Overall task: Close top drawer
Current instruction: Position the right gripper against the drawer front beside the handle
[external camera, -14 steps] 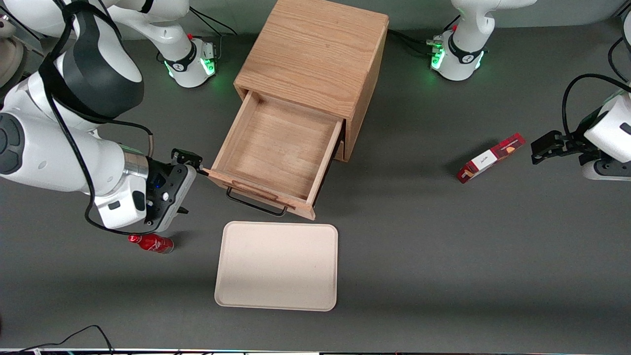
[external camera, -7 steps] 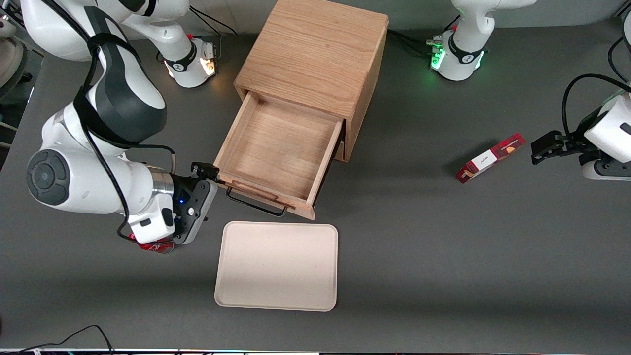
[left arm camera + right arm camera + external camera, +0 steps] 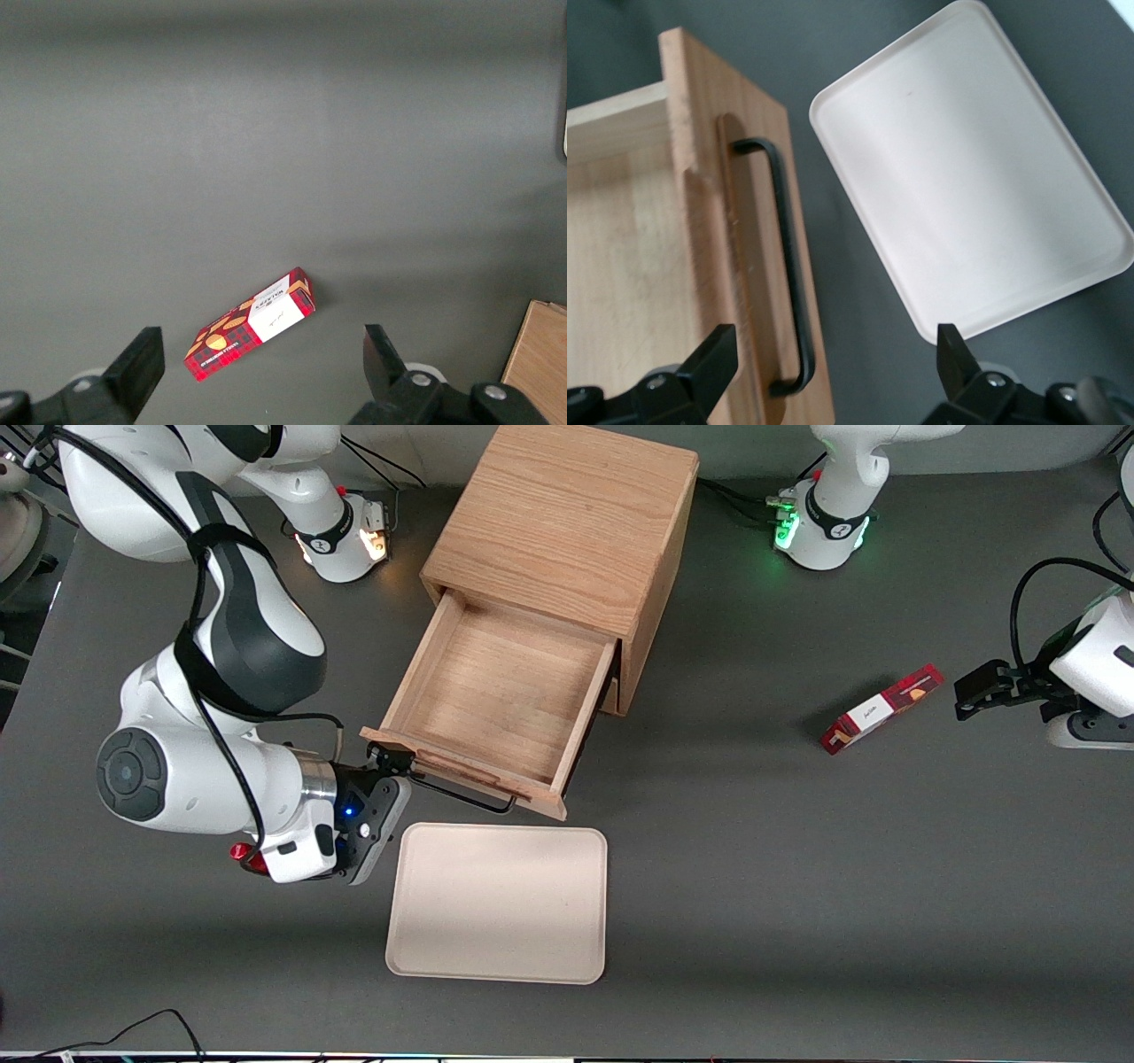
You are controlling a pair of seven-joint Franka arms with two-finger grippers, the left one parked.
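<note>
While the top drawer [image 3: 496,708] stands pulled well out of the cabinet [image 3: 567,514], the gripper [image 3: 837,367] hovers at its front by the black handle [image 3: 784,266], fingers [image 3: 709,363] spread wide, holding nothing; contact undetermined. Tray [image 3: 498,903] lies just nearer the camera.

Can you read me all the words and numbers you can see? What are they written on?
Red box: a white label with dark print, too blurred to read.
Red bottle under the arm: no readable text.
Top drawer, tray: no writing.
The open gripper hangs over the drawer front; no markings on it.
</note>
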